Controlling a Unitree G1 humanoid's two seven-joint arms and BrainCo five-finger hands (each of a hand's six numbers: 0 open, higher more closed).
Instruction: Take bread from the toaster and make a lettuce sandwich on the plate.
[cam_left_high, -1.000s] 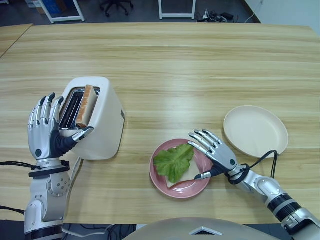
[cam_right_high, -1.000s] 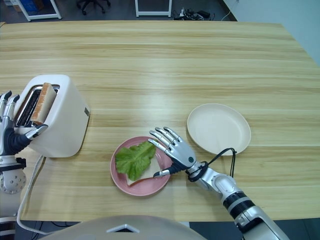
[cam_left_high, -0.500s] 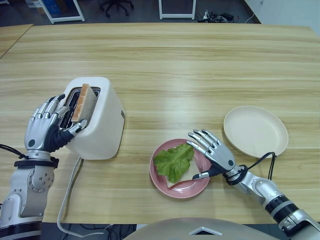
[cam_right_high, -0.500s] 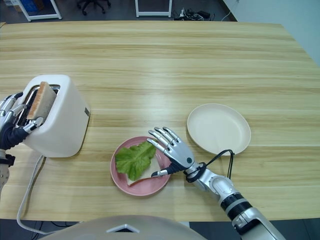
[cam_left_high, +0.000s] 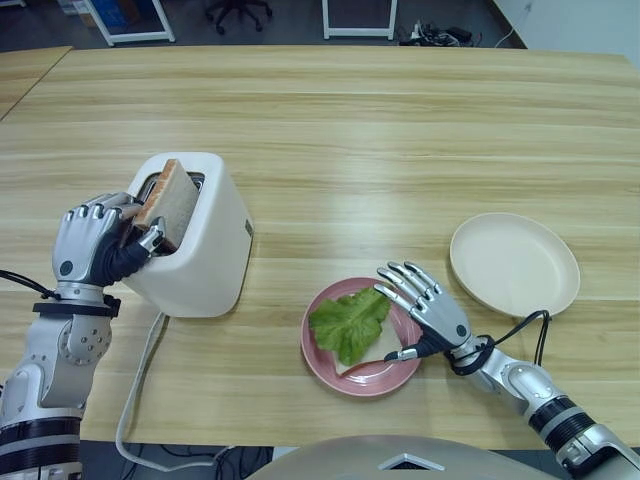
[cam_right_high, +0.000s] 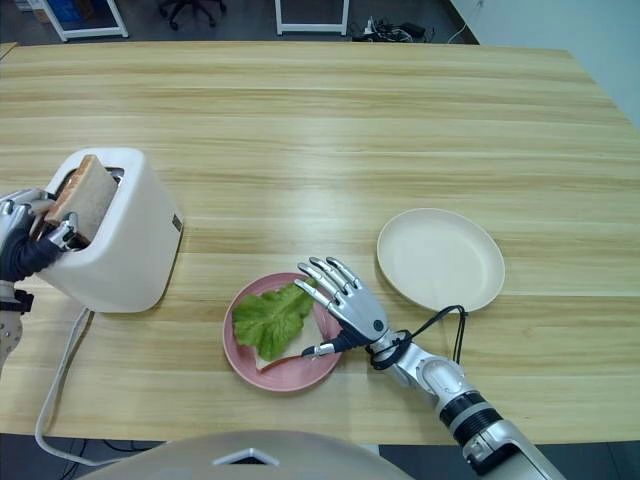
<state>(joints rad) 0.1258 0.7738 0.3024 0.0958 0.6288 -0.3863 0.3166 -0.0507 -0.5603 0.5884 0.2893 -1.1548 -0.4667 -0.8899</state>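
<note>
At the toaster's (cam_left_high: 205, 255) left side, the left robot hand (cam_left_high: 92, 245) is clamped on the bread slice (cam_left_high: 172, 200), which stands partly out of the slot (cam_left_high: 196, 181), its long axis running along the slot away from the robot. A sideways pull could wedge it or tip the toaster. Right of the toaster, the right robot hand (cam_left_high: 430, 310) hovers spread and empty at the pink plate (cam_left_high: 360, 385) holding lettuce (cam_left_high: 348, 322).

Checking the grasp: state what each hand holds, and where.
Left hand grips the bread slice by its near edge at the toaster; right hand holds nothing.
</note>
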